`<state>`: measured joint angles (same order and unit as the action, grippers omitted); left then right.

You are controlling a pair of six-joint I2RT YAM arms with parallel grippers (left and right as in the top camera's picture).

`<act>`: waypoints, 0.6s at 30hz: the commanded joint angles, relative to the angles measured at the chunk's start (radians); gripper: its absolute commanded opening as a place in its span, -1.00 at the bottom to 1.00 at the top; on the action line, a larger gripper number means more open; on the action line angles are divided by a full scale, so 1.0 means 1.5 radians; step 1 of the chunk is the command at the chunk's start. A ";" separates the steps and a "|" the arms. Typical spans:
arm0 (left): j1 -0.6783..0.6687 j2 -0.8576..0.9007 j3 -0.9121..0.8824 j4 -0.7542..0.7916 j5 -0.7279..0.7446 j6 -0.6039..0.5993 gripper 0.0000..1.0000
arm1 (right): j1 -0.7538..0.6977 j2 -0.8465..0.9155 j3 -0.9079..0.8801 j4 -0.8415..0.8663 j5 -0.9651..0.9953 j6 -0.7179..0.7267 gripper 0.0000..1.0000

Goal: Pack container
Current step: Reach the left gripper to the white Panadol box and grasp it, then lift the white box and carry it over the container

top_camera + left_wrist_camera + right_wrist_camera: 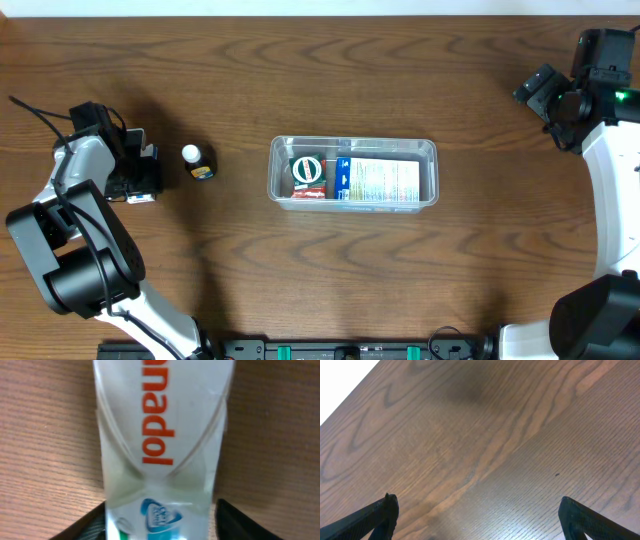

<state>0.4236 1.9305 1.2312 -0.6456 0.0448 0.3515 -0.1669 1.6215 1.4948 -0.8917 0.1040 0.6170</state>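
At the far left the left gripper sits low on the table, its fingers closed against both long sides of a white Panadol box that lies flat on the wood. Just right of it a small bottle with a white cap stands upright by itself. The container rests at the table's middle, well apart from both arms. Inside it a red and green packet lies at the left end, with a blue and white box just right of it and some space left at the right end. At the far right the right gripper hangs over bare wood, fingers spread wide and holding nothing.
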 commanded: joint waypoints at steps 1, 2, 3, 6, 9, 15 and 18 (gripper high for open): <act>0.002 0.002 0.010 0.000 -0.005 0.007 0.01 | -0.003 0.000 0.002 0.001 0.003 -0.006 0.99; 0.002 0.002 0.010 0.000 -0.005 0.007 -0.08 | -0.003 0.000 0.002 0.001 0.003 -0.006 0.98; 0.002 0.002 0.010 0.000 -0.005 0.007 -0.15 | -0.003 0.000 0.002 0.001 0.003 -0.006 0.99; 0.002 0.002 0.010 -0.001 -0.005 -0.004 -0.23 | -0.003 0.000 0.002 0.001 0.003 -0.006 0.98; 0.002 0.001 0.010 -0.002 -0.005 -0.011 -0.24 | -0.003 0.000 0.002 0.001 0.002 -0.006 0.99; 0.002 -0.016 0.010 -0.002 -0.005 -0.029 -0.24 | -0.003 0.000 0.002 0.001 0.003 -0.006 0.99; 0.002 -0.045 0.020 -0.003 -0.005 -0.050 -0.24 | -0.003 0.000 0.002 0.001 0.002 -0.006 0.98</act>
<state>0.4236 1.9205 1.2312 -0.6472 0.0448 0.3183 -0.1669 1.6215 1.4948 -0.8917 0.1040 0.6170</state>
